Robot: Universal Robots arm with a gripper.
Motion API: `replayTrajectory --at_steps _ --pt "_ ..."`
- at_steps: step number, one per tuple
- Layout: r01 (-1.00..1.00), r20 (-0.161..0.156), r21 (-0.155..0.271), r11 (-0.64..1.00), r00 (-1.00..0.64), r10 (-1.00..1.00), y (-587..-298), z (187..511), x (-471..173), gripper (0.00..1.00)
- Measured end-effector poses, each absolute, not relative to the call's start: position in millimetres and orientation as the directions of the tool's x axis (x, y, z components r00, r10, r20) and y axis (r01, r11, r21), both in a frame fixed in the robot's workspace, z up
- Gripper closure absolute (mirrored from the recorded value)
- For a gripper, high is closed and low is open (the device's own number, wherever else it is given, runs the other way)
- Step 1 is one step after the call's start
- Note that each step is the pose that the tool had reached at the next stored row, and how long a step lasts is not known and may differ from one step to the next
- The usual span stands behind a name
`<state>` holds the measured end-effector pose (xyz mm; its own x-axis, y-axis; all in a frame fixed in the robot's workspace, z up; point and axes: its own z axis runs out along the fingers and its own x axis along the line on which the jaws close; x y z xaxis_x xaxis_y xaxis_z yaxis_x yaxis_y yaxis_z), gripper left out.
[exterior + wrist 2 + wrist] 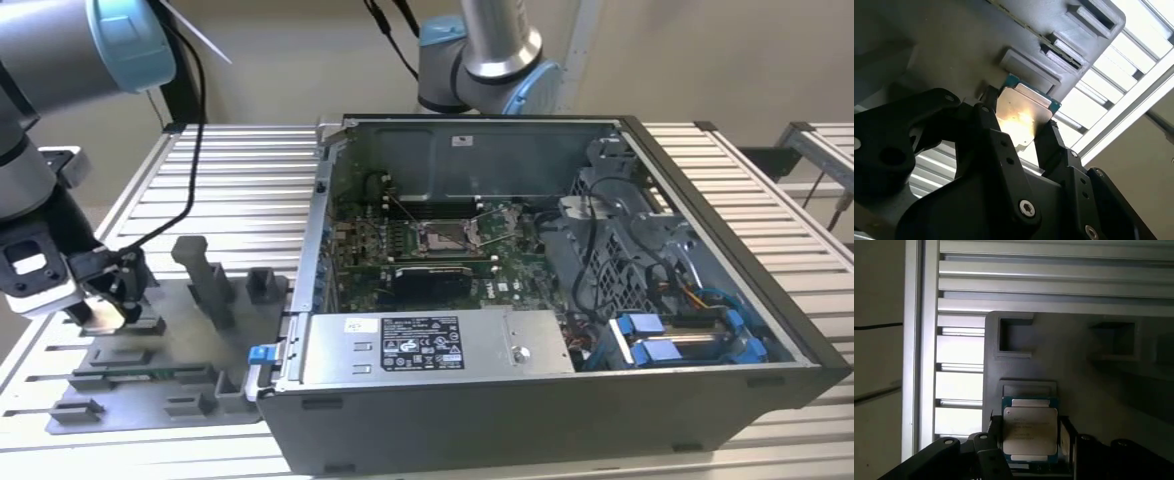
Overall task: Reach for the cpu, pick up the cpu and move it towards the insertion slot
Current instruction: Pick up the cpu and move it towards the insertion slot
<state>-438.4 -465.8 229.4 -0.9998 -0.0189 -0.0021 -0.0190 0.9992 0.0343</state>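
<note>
Exterior view, starting at its left: the arm (54, 60) runs down the far left edge. Its fingers (118, 300) sit low over the grey tray (134, 385), which lies on the slatted metal surface (227, 180) in the lower left of the frame. Upright grey blocks of the tray stand just to the right of the fingers. Further right, the open case (534, 420) fills the middle and right of the frame, lying on its side. Inside it, near mid-frame, the slot (447, 237) is a square silver frame with a dark centre, set in the green board (360, 260). The slot is well apart from the fingers.

In the first wrist view the cpu (1030, 435) lies flat between the two black fingers (995, 434), its pale metal face showing. One finger is against each of two opposite edges, so they are closed to the chip's width and grip it. A recessed pocket of the tray lies just beyond the cpu.

In the second wrist view the cpu (1021, 117) glints between the same fingers (1051, 142), with the tray close behind it. Whether the cpu is touching the tray I cannot tell.
</note>
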Motion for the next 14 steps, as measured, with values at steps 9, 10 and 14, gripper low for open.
replayTrajectory --at_steps 9,10,14 --pt "-0.019 -0.002 0.034 0.999 -1.0 -0.019 -466 241 -438 1.0" --pt "-0.019 -0.002 0.034 0.999 -1.0 -0.019 -466 243 -438 1.0" --pt "-0.019 -0.002 0.034 0.999 -1.0 -0.019 -466 250 -438 1.0"
